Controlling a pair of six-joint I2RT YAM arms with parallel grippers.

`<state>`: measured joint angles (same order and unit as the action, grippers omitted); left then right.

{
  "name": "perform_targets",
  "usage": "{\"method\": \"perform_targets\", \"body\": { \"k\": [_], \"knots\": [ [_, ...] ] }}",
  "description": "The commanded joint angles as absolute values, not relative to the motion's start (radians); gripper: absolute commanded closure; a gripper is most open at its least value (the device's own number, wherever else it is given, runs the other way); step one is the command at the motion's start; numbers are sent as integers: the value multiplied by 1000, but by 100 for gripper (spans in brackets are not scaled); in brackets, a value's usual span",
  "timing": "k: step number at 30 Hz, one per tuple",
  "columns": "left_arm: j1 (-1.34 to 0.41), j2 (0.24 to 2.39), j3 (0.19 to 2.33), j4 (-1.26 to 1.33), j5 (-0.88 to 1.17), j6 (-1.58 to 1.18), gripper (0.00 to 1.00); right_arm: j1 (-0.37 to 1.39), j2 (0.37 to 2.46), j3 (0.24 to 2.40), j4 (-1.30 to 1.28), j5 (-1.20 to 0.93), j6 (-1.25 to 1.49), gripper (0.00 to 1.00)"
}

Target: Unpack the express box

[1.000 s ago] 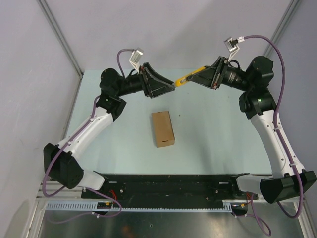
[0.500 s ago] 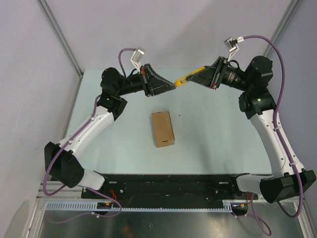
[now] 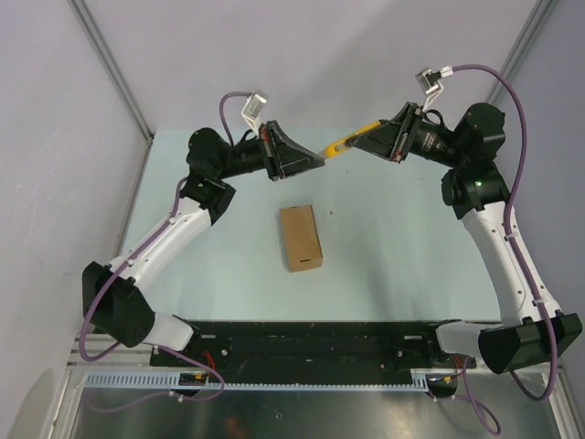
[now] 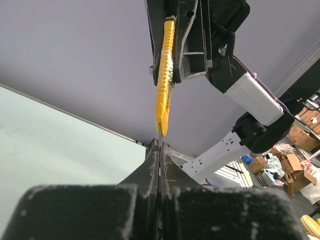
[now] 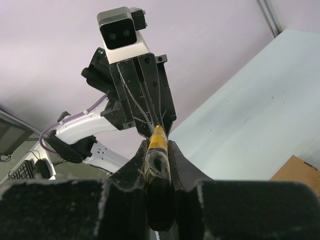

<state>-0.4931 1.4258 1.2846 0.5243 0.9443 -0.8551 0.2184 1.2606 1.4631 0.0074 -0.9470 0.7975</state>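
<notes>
Pale green counter (image 3: 411,256) fills the floor of a grey-walled booth. At 6 o'clock a black base rail (image 3: 311,340) runs along its near edge. The left arm (image 3: 174,233) rises from that rail at 7 o'clock and the right arm (image 3: 498,247) at 5 o'clock. Both bow outward along the side edges, which leaves the middle of the counter open between them.

At the centre lies the small, flat, plain brown cardboard express box (image 3: 301,238). Its long side runs roughly 12 to 6 and is tilted slightly. The flap lid is down, and a small dark notch shows at the 6 o'clock end. Bare counter surrounds the box on every side, and neither arm touches it.

Further off, at about 12 to 1 o'clock from the express box and well apart from it, the two sets of jaws meet tip to tip above the counter. The right jaws come in from 2 o'clock and are clamped on the handle of a slim yellow-and-black utility knife (image 3: 352,142). Its nose points toward 8 o'clock. The left jaws reach in from 10 o'clock with their fingers (image 4: 150,165) pressed together. The knife's tip sits right at their ends, and whether they pinch it I cannot tell.

Beyond them the counter's far edge meets lilac-grey walls (image 3: 320,55) at 12 o'clock, with an aluminium post (image 3: 110,64) slanting up at 10 o'clock.
</notes>
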Motion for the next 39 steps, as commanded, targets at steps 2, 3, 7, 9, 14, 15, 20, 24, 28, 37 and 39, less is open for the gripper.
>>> {"method": "perform_targets", "body": {
  "k": [2, 3, 7, 9, 14, 15, 20, 24, 28, 37, 39],
  "knots": [
    [-471, 1388, 1217, 517, 965, -838, 97, 184, 1246, 1479, 87, -894, 836, 100],
    [-466, 1385, 1207, 515, 960, -839, 97, 178, 1249, 1479, 97, -891, 845, 100],
    [-460, 1379, 1163, 517, 956, -841, 89, 170, 1259, 1480, 121, -884, 865, 100],
    [-459, 1378, 1157, 515, 957, -839, 87, 170, 1261, 1479, 126, -882, 868, 100],
    [-445, 1365, 1114, 515, 910, -833, 60, 169, 1258, 1479, 91, -865, 830, 100],
    [-433, 1362, 1102, 512, 894, -834, 56, 170, 1258, 1479, 63, -859, 819, 100],
    [-379, 1324, 994, 325, 602, -798, 12, 175, 1246, 1479, -112, -747, 666, 100],
    [-383, 1298, 1005, 73, 358, -678, 0, 234, 1235, 1470, -320, -501, 507, 100],
    [-387, 1340, 979, 0, 285, -693, 0, 336, 1229, 1407, -376, -289, 419, 100],
    [-406, 1574, 936, -66, 313, -805, 5, 526, 1192, 1111, -158, 68, 374, 100],
    [-423, 1603, 945, -66, 313, -782, 5, 546, 1196, 1056, -103, 125, 371, 100]
  ]
}}
